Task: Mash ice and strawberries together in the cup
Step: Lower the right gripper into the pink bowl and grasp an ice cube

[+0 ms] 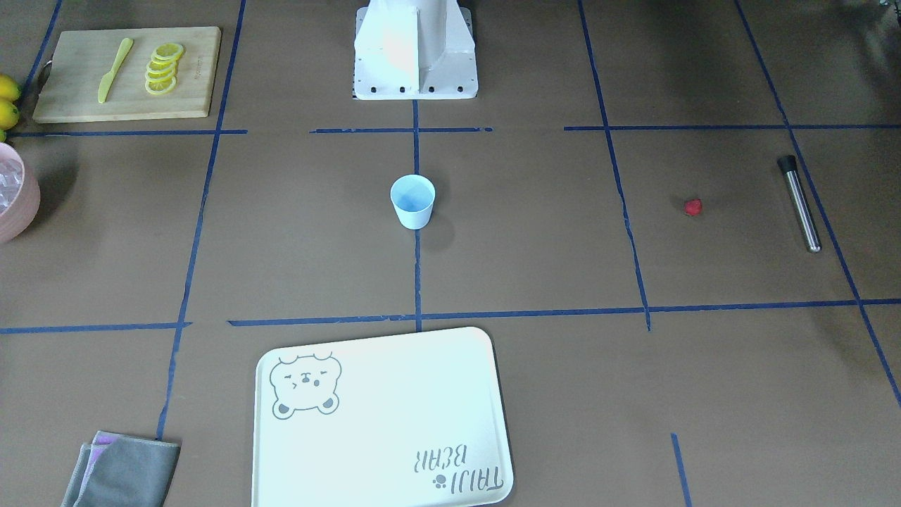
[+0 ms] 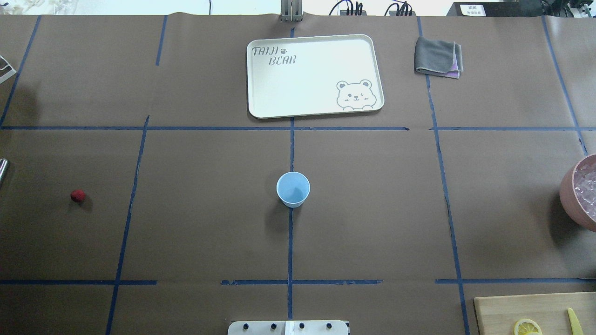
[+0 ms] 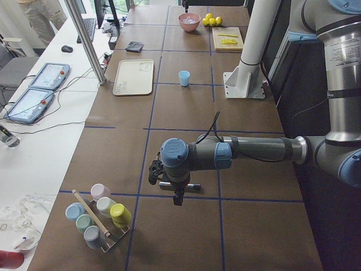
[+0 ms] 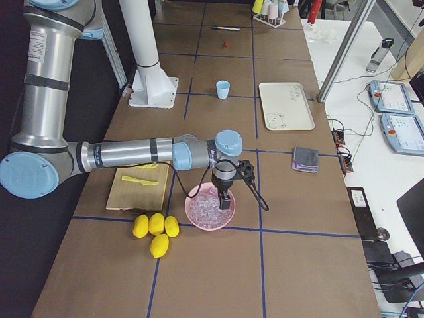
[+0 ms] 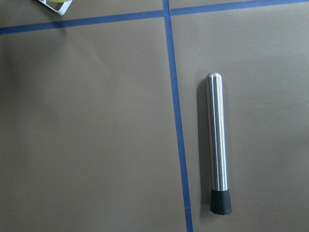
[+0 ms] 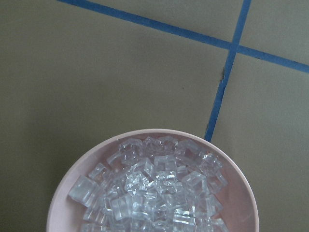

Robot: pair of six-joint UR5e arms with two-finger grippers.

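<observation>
You have the cup (image 2: 293,189) upright at the middle of the tabletop (image 2: 209,232) | strawberry (image 2: 77,195) well apart, toward the left edge | left end effector (image 3: 178,197) above the muddler (image 5: 217,145) at the left edge, opening: can't tell | right end effector (image 4: 225,201) above the ice (image 6: 154,193) in the pink bowl (image 6: 240,186) at the right edge, opening: can't tell | tray (image 2: 260,100) at the far edge
</observation>
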